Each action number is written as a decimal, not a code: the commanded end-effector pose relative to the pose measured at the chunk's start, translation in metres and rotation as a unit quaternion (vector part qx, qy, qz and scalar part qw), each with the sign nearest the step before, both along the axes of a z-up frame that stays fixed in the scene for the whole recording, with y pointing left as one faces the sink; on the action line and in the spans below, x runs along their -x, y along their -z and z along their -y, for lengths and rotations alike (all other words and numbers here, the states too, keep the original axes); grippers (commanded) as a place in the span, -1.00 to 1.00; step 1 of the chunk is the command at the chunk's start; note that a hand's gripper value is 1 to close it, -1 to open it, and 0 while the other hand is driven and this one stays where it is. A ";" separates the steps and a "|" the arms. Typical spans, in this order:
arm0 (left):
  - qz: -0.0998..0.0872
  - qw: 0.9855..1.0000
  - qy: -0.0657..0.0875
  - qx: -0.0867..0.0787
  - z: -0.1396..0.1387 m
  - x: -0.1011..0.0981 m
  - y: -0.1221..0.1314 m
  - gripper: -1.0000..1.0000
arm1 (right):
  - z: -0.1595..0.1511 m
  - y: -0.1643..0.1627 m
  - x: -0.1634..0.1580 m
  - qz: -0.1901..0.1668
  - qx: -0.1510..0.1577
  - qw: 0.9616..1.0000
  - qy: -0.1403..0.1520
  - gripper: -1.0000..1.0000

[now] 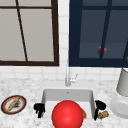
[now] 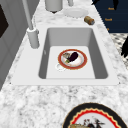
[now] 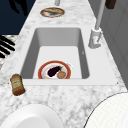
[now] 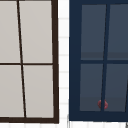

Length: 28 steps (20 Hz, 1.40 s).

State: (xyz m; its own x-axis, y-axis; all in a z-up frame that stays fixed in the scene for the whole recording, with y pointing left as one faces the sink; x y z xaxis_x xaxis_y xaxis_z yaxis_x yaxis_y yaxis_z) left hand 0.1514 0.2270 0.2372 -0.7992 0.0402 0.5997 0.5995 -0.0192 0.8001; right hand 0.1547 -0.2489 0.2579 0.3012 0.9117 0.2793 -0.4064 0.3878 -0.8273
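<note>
My left hand (image 1: 39, 108) hangs in the air at the sink's front left corner, fingers relaxed and pointing down, holding nothing. At the front right corner my right hand (image 1: 99, 106) floats open, just left of a brown bottle (image 1: 103, 114) that lies on the counter. A big red ball (image 1: 67, 115) sits between the hands and hides the front of the sink basin (image 1: 67, 96). On the basin floor lies a red-rimmed plate (image 2: 72, 58) with an aubergine on it. Bent fingers of the right hand (image 3: 5, 46) show by the bottle (image 3: 17, 84).
A faucet (image 1: 68, 77) stands behind the basin. A dark-rimmed plate with food (image 1: 13, 104) lies on the left counter. A white plate (image 1: 120, 107) and a grey canister (image 1: 123, 82) stand at the right. A small red round thing (image 4: 102, 104) shows in the dark window.
</note>
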 end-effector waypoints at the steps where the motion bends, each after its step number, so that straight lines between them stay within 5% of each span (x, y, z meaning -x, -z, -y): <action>1: 0.000 1.000 0.000 0.000 0.000 0.000 0.000 0.00 | 0.000 -0.002 -0.001 0.020 -0.030 0.998 0.061 -1.00; 14: 0.000 1.000 0.000 0.000 0.000 0.000 0.000 0.00 | 0.001 -0.011 -0.001 0.051 -0.028 0.987 0.150 -1.00; 24: 0.000 1.000 0.000 0.000 0.000 0.000 0.000 0.00 | 0.000 -0.038 0.001 0.085 -0.022 0.974 0.207 -1.00; 26: 0.000 1.000 0.000 0.000 0.000 0.000 0.000 0.00 | -0.001 -0.048 0.005 0.046 -0.024 0.978 0.203 -1.00; 28: 0.000 1.000 0.000 0.000 0.000 0.000 0.000 0.00 | 0.001 -0.041 0.004 0.063 0.008 0.983 0.173 -1.00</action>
